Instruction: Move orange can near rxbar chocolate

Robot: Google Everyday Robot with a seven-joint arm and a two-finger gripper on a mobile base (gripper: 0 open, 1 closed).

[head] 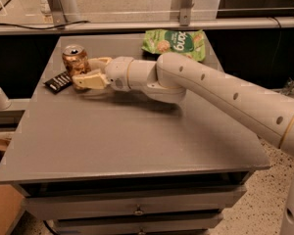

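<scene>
The orange can point(74, 58) stands upright on the grey table point(137, 136) at its back left. The rxbar chocolate point(58, 82), a flat black wrapper, lies just left of and partly behind the can, almost touching it. My gripper point(83, 71) reaches in from the right, and its cream fingers point(91, 81) are closed around the can's right side. The white arm point(220, 92) stretches across the table's right half.
A green snack bag point(174, 41) lies at the table's back edge, right of centre. A metal rail point(147, 24) runs behind the table. A cardboard box point(2, 210) sits on the floor at lower left. Drawers point(137, 210) are below the tabletop.
</scene>
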